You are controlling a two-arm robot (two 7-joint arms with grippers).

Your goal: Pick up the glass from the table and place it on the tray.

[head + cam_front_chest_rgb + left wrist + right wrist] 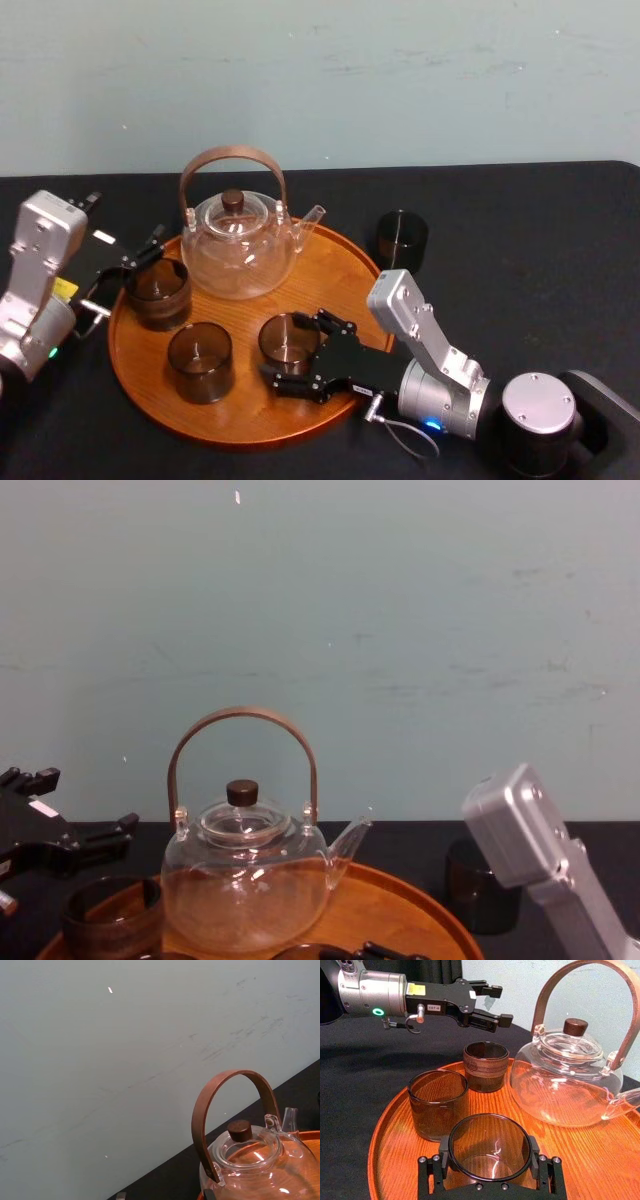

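Table [520, 220]: the flat matte black top is stretching across the full width of the head view and is meeting a pale wall [400, 80] at its far edge.
Tray [345, 275]: the large round orange-brown wooden tray is sitting flat on the table, left of centre, with its low raised rim facing up.
Dark glass [402, 240]: a short dark tumbler is standing upright on the bare tabletop, just beside the tray's far right rim. Whether the two are touching is not clear.

Teapot [240, 250] at back of tray [335, 275], three glasses [200, 362] before it, fourth glass [402, 240] on table [520, 250], right
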